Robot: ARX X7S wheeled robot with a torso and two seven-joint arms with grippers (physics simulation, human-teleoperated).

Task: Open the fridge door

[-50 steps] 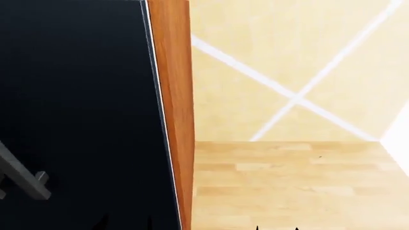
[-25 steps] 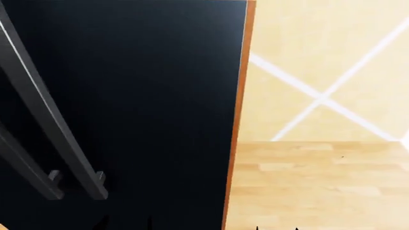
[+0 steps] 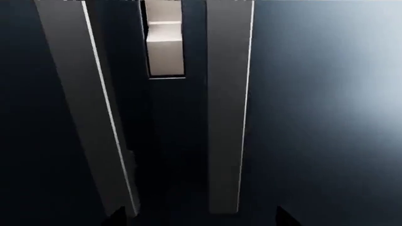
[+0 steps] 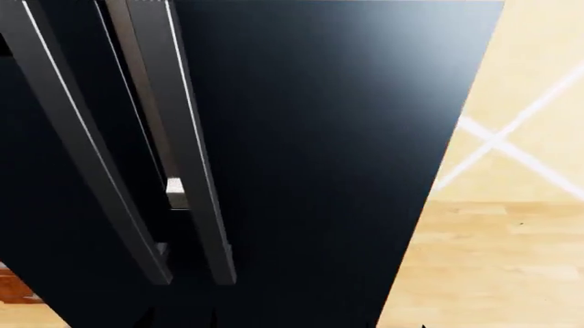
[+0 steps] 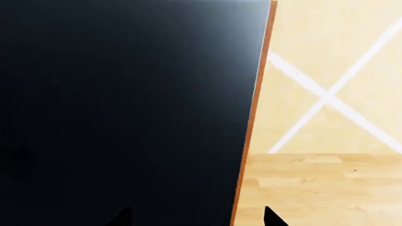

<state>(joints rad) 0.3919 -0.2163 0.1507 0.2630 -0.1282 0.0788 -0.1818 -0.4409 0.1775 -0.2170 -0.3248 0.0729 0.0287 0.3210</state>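
Fridge door (image 4: 329,157): tall glossy black panel, filling most of the head view from the top edge to the bottom; long axis running top to bottom of the frame, leaning slightly so its right edge slants from upper right toward lower centre; shut, flush with the neighbouring door. Also fills the left two thirds of the right wrist view (image 5: 125,108) and the right half of the left wrist view (image 3: 320,117).

Neighbouring black door (image 4: 46,225): left part of the head view, same gloss, beside the fridge door across a narrow dark seam.

Floor (image 4: 493,266): pale wood planks, lower right of the head view.

Wall (image 4: 538,89): cream, crossed by white diagonal lines, upper right of the head view.

Bar handle (image 4: 182,143): dark grey, long and straight, upper left to lower centre-left of the head view, parallel to the door's long axis, lower end near the bottom of the frame; seen in the left wrist view (image 3: 229,108) as an upright grey strip at centre.

Second bar handle (image 4: 87,150): just left of the first, on the neighbouring door, same slant.

Wooden side strip (image 5: 254,117): thin brown edge along the door's right side in the right wrist view.

Left gripper (image 3: 197,216): only two dark fingertips at the bottom edge of the left wrist view, spread apart, grasping nothing, well short of the handles.

Right gripper (image 5: 197,217): two dark tips at the bottom edge of the right wrist view, spread apart, grasping nothing.
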